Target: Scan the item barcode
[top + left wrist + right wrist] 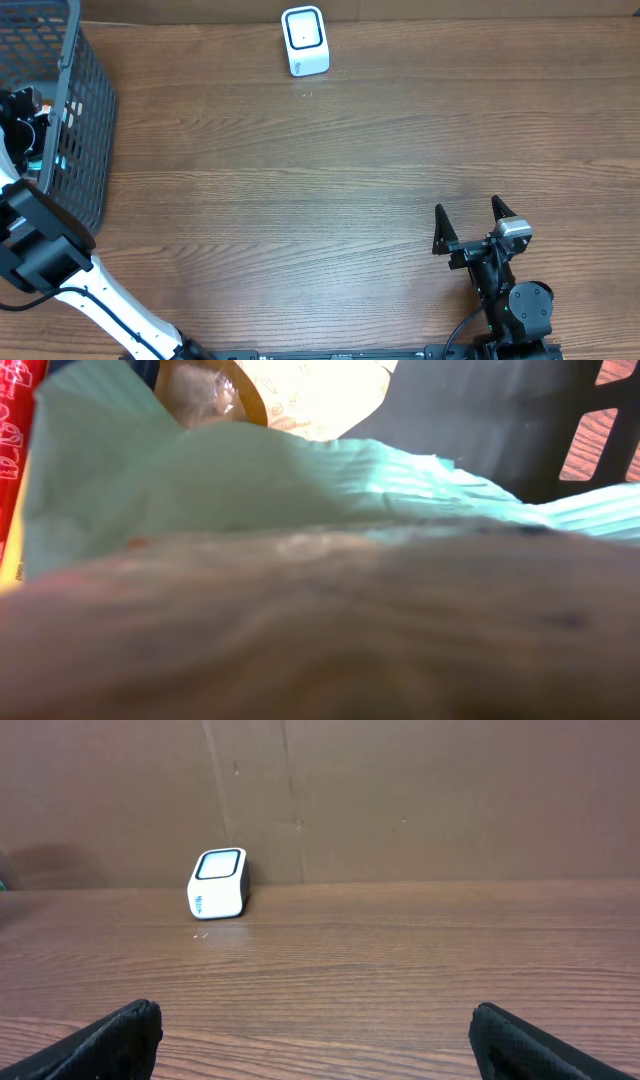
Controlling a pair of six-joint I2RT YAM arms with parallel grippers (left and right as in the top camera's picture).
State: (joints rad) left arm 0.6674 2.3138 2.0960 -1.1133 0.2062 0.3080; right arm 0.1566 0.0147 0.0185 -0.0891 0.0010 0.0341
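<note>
Overhead: reaching left gripper point(22, 118) down into dark wire-mesh basket point(92, 120) at left edge of brown wood-grain table point(300, 200), going for an item to scan.

Left wrist cam: staring point-blank at pale mint-green crinkled packet point(300, 475) inside basket, prob. the target, w/ blurred tan mass filling foreground & red pack point(12, 450) at left. Can't tell left gripper wide, narrow or gripping, w/ fingers out of shot. Idling right gripper point(468, 215) near front-right, jaws spread wide, holding nothing, facing small white boxy scanner w/ pale window point(305, 40), well apart at far edge. Risking, prob.: pinching only thin wrapper & tearing or dropping it on lift; snagging neighbouring packs or mesh; bringing barcode (not visible) out facing away from scanner.
</note>
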